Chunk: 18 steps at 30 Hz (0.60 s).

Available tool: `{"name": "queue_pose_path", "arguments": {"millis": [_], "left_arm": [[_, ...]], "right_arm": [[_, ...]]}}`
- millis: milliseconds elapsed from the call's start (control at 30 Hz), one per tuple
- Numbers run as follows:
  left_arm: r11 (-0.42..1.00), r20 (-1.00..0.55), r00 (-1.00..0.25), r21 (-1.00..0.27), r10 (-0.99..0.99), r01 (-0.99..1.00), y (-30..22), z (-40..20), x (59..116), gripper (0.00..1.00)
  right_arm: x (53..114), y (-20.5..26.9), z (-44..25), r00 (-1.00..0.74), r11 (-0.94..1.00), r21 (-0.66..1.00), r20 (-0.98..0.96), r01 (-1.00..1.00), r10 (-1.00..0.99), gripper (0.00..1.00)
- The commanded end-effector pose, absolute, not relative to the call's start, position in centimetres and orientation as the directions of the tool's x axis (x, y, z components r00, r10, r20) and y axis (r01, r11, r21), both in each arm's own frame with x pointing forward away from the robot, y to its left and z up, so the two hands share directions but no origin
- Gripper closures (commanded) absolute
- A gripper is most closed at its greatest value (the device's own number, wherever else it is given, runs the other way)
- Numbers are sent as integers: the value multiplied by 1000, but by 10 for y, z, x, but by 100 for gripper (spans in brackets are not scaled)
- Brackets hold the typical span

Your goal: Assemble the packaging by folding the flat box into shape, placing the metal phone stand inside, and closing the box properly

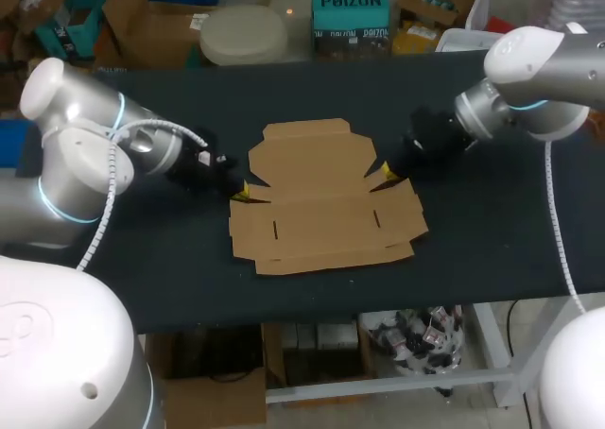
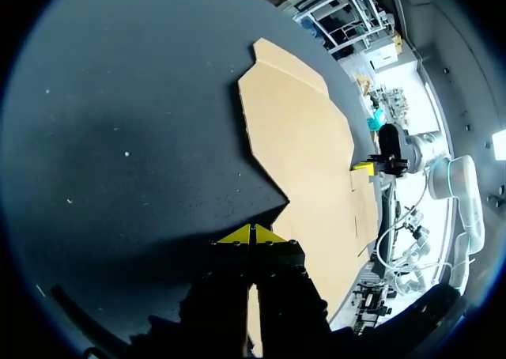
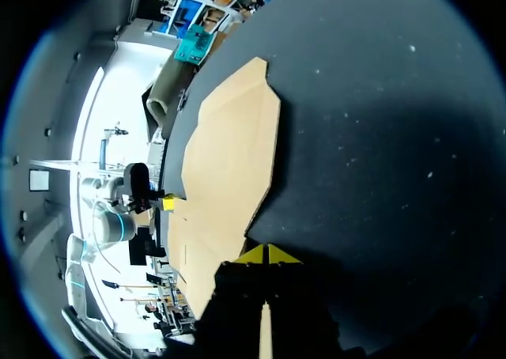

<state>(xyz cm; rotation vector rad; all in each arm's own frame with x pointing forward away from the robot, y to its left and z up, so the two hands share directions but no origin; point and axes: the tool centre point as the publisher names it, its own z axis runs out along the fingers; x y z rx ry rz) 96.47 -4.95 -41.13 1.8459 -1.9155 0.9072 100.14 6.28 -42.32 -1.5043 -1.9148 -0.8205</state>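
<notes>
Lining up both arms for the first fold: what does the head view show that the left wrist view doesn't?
Head view only: the whole outline of the flat box, two slots in its near panel, and the left arm. Left wrist view only: the left gripper up close, yellow tips together at the notch in the box's edge. Both: the right gripper at the opposite notch and the box lying flat.
</notes>
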Motion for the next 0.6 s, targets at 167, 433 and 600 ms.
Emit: {"name": "queue_pose_path", "arguments": {"millis": [167,433,600], "left_arm": [[-37,617,-97,-200,-781,-979,-53,-407,965,100],[-32,604,-104,-209,-790,-977,-56,-401,964,100],[-27,578,-107,-218,-809,-976,-58,-398,962,100]], "right_arm": [[997,67,-417,-213,175,129,727,976,652,100],[996,70,-413,-211,169,130,714,977,667,100],[996,72,-411,-203,165,122,699,979,685,100]]}}
